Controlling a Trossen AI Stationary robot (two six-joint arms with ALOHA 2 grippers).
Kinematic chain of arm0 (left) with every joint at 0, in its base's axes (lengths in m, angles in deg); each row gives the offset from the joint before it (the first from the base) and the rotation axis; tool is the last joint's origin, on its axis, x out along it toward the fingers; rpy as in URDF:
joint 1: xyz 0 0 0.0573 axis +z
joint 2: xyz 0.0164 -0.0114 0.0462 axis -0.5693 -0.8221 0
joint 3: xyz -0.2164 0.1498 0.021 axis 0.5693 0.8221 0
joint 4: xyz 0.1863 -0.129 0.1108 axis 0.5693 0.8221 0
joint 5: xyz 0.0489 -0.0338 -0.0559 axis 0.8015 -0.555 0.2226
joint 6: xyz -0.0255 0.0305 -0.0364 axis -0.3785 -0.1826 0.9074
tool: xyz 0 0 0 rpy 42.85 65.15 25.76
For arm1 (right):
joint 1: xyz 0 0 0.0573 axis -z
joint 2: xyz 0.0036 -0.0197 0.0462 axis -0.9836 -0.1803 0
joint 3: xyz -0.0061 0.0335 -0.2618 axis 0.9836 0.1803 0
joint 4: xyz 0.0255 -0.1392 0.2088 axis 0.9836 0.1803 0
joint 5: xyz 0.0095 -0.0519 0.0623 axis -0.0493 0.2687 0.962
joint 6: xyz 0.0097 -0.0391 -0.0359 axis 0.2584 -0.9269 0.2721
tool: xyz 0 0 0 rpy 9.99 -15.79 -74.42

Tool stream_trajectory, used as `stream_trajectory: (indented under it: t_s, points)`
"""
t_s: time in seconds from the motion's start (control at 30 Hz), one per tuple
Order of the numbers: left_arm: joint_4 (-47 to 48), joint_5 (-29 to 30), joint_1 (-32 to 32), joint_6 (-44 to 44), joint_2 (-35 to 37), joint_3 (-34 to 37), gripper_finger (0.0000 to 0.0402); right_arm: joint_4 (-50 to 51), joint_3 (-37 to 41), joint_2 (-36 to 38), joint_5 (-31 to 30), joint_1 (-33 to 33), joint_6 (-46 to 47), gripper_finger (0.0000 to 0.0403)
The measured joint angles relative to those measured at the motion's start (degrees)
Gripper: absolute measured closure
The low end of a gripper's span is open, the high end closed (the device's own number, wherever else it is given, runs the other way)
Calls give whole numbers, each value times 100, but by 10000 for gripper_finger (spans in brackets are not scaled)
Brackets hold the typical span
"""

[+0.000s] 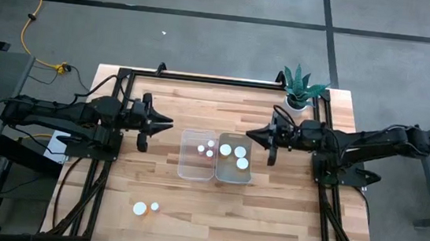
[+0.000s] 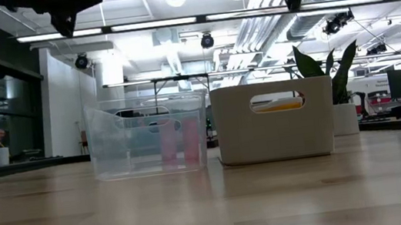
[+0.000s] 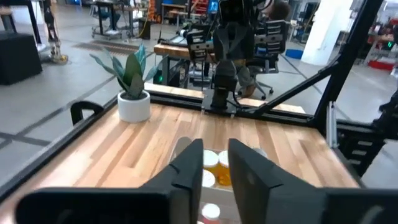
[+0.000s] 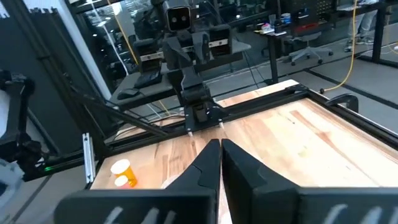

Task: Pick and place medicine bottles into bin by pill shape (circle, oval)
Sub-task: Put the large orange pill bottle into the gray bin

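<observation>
Amber round-capped bottles (image 1: 144,207) on wood-grain table (image 1: 269,213); clear bin (image 1: 185,165).

Pretty standard lab space: grey floor (image 1: 207,41) with dark tape lines and a yellow cable (image 1: 27,15) off the desk's far left corner. Bright strip lights (image 2: 135,26) overhead, office chairs (image 3: 273,46) and workbenches behind.

The table (image 1: 285,214) was pale planked wood with a smooth, faintly glossy finish. One bin (image 2: 147,137) was clear glossy plastic, the other (image 2: 274,122) opaque matt white plastic. The larger bottles (image 4: 122,173) looked translucent amber plastic.
</observation>
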Motion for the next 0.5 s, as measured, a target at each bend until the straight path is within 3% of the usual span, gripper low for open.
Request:
stream_trajectory:
  t_s: [0.2, 0.5]
  points:
    - [414, -118, -15, 645, -26, -191, 241, -15, 0, 0, 98, 52, 141, 401]
    - [1708, -1075, -19, 600, -655, -1202, 108, -33, 0, 0, 137, 52, 277, 402]
